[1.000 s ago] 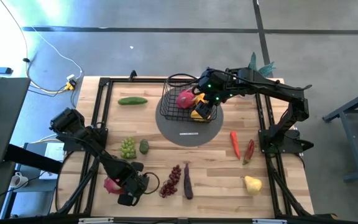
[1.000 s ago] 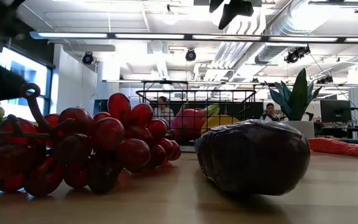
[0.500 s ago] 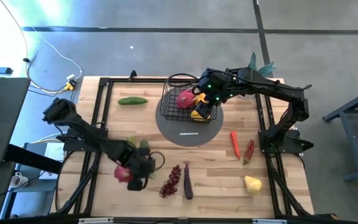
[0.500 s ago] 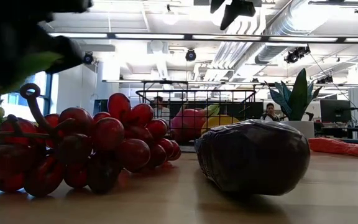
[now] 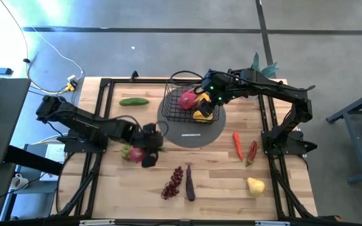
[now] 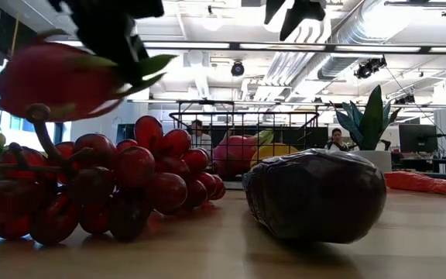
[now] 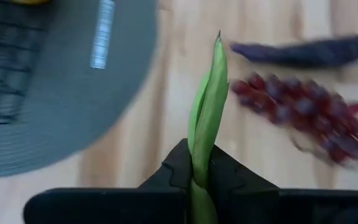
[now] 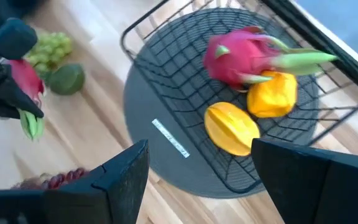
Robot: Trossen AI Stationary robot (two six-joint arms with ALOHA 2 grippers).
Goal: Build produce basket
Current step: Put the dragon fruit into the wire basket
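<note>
— What's on your left side?

— My left gripper [image 5: 144, 152] has its jaws clenched on the green leaf tip of a pink dragon fruit [image 5: 133, 153], lifted off the bench [image 5: 219, 182] just beside the green grapes [image 8: 50, 48].

— And further right?

— The basket [image 5: 176, 107] sits on the grey disc [image 5: 193, 135] with a second dragon fruit [image 5: 187, 99] and two yellow fruits [image 8: 253, 112] inside. My right gripper [image 5: 207, 100] hovers over it, jaws released, grasping nothing.
</note>
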